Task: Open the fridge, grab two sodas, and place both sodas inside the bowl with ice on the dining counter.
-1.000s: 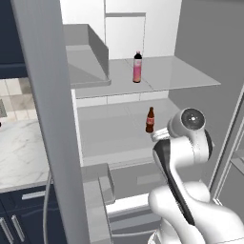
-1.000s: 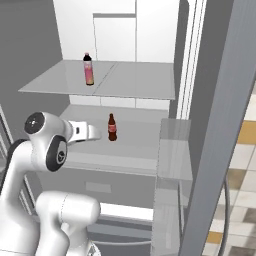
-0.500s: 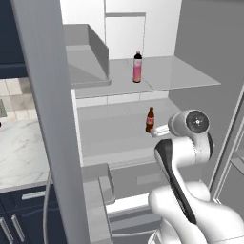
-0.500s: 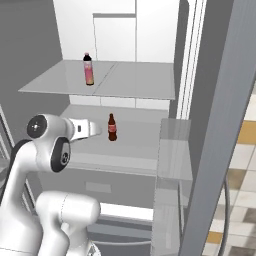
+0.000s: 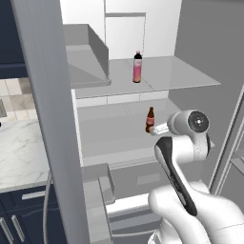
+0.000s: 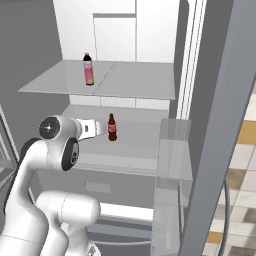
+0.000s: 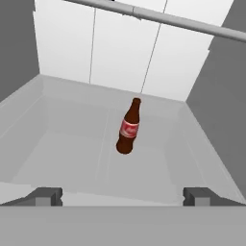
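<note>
The fridge stands open and the jaws gape wide, empty, aimed at the brown soda upright mid-shelf. Best to ease straight in, level, and close around its body — side walls stand well apart. The pink soda waits on the upper shelf.

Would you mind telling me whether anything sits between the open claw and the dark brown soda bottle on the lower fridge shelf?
Nothing visible does. In the hand view the open claw faces the brown soda bottle across bare grey shelf. The pink soda bottle stands on the shelf above, out of that path.
</note>
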